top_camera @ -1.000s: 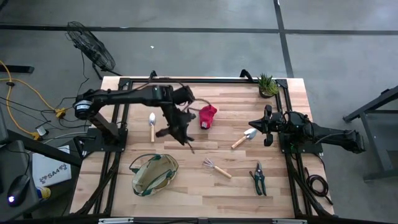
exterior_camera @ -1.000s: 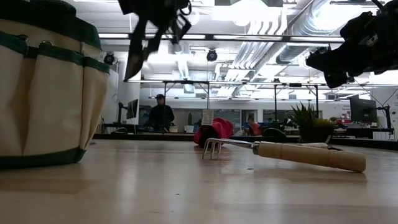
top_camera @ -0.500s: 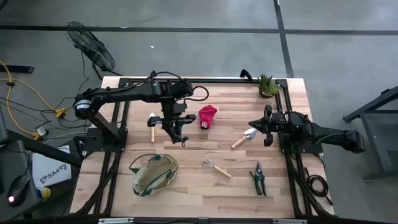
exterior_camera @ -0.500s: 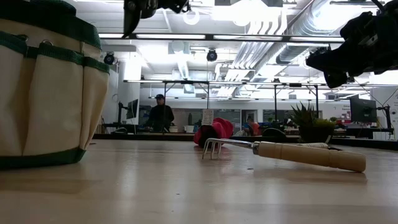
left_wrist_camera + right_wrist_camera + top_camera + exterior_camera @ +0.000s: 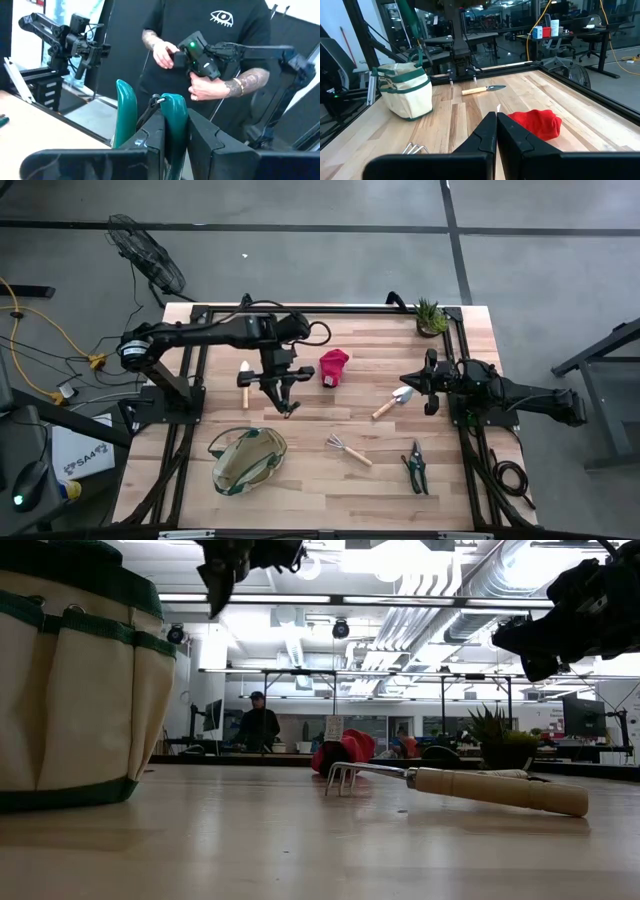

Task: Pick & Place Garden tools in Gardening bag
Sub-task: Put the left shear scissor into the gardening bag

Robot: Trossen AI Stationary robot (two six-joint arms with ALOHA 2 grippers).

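Our left gripper (image 5: 170, 145) has its jaws clamped on the pruner (image 5: 167, 117), held above the table; we should carry it over the bag (image 5: 246, 459), well short of the jaws, before letting go.

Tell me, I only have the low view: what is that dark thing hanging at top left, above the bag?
Observer: That is the left gripper, shut on green-handled pruners.
Operator: Is it above where it should drop them?
Observer: No. Seen from above, it hangs over bare table beyond the gardening bag, between a trowel and the red cloth.
Operator: And the other arm?
Observer: The right gripper is shut and empty, beside the second trowel.
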